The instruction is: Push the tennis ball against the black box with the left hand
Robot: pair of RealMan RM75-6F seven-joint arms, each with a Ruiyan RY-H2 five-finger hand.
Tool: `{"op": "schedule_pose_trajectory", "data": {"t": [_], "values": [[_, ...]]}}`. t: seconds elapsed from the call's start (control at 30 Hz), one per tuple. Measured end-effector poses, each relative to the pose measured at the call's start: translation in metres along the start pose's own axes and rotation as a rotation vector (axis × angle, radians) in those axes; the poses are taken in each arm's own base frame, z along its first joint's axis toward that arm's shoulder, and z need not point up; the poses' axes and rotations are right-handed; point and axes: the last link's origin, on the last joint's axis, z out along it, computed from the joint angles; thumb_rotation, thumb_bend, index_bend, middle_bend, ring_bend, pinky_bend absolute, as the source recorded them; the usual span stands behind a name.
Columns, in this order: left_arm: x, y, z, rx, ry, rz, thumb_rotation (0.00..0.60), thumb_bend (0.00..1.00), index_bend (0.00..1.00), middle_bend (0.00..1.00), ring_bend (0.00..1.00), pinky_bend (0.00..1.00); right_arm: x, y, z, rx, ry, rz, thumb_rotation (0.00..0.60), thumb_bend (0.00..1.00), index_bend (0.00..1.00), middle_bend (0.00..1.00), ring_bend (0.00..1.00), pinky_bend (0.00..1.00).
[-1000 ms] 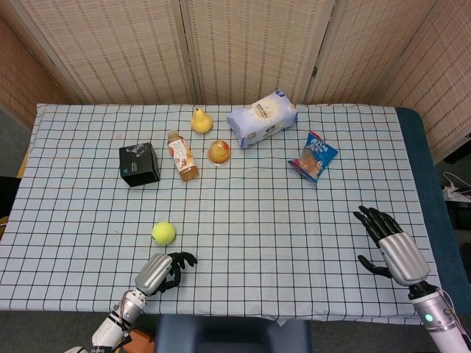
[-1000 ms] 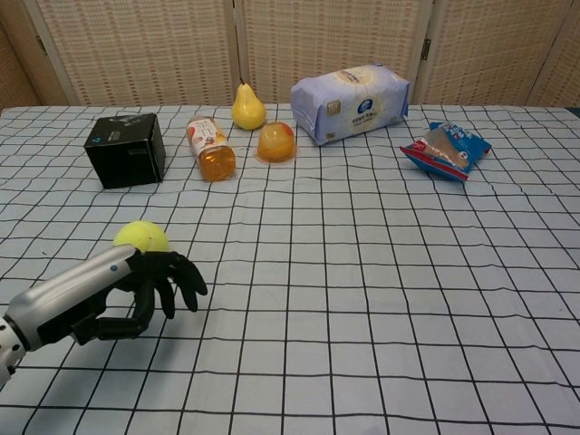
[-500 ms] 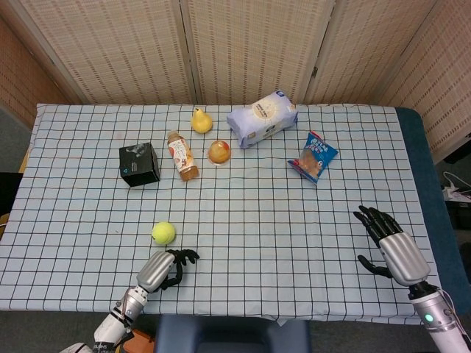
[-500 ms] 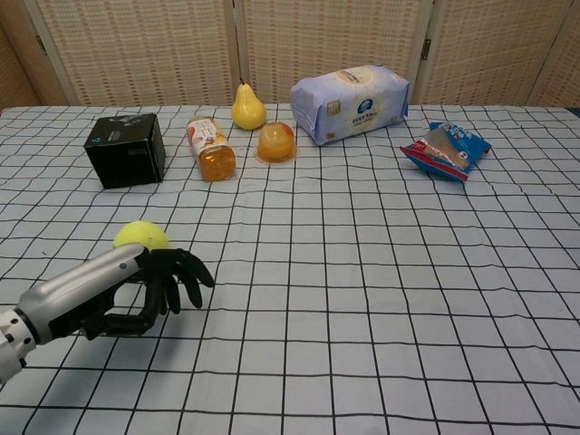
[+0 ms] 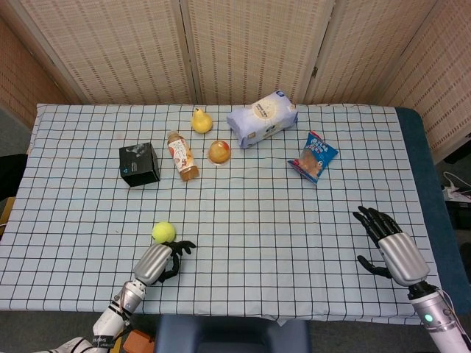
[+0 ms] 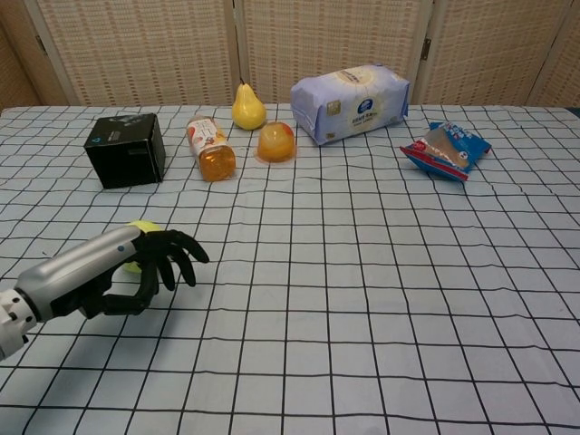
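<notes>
The yellow-green tennis ball (image 5: pixel 163 232) (image 6: pixel 140 230) lies on the checked cloth, near the front left. My left hand (image 5: pixel 160 260) (image 6: pixel 136 268) sits just behind it on the near side, fingers apart and curved, holding nothing; in the chest view it hides most of the ball. Whether the fingers touch the ball is unclear. The black box (image 5: pixel 140 164) (image 6: pixel 126 149) stands farther back and a little left of the ball. My right hand (image 5: pixel 388 244) rests open near the front right edge, away from everything.
Behind the ball lie an orange-drink bottle (image 5: pixel 182 156), a pear (image 5: pixel 201 120), a jelly cup (image 5: pixel 219 152), a white-blue pack (image 5: pixel 262 118) and a blue snack bag (image 5: pixel 315 157). The table's front edge (image 5: pixel 221 318) is close behind my left hand.
My left hand has moved forward, closing in on the tennis ball from the near side. The ball and right hand have not moved.
</notes>
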Motion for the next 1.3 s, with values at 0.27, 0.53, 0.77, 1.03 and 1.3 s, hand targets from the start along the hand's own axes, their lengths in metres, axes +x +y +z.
{"op": "schedule_pose_trajectory", "data": {"t": [0.27,0.53,0.77,1.03,1.3], "values": [[0.002,-0.009,0.004,0.032,0.003,0.069,0.6,0.89,0.28,0.36,0.38,0.43,0.0,0.0,0.0,-0.001,-0.002,0.0,0.6,0.21,0.02,0.0,0.0,0.11],[0.007,-0.014,0.011,0.05,0.018,0.122,0.6,0.89,0.28,0.36,0.38,0.43,-0.001,0.0,0.0,-0.002,-0.006,-0.002,0.6,0.21,0.02,0.0,0.0,0.11],[0.014,-0.019,0.017,0.06,0.033,0.188,0.6,0.89,0.28,0.36,0.38,0.43,-0.001,0.0,0.001,-0.003,-0.008,-0.002,0.6,0.21,0.02,0.0,0.0,0.11],[0.021,-0.027,0.024,0.083,0.045,0.273,0.6,0.89,0.28,0.36,0.39,0.43,-0.001,0.001,0.001,-0.004,-0.009,-0.004,0.6,0.21,0.02,0.0,0.0,0.11],[0.026,-0.033,0.03,0.112,0.062,0.366,0.6,0.88,0.28,0.36,0.39,0.43,-0.002,0.001,0.002,-0.003,-0.01,-0.006,0.6,0.21,0.02,0.0,0.0,0.11]]}}
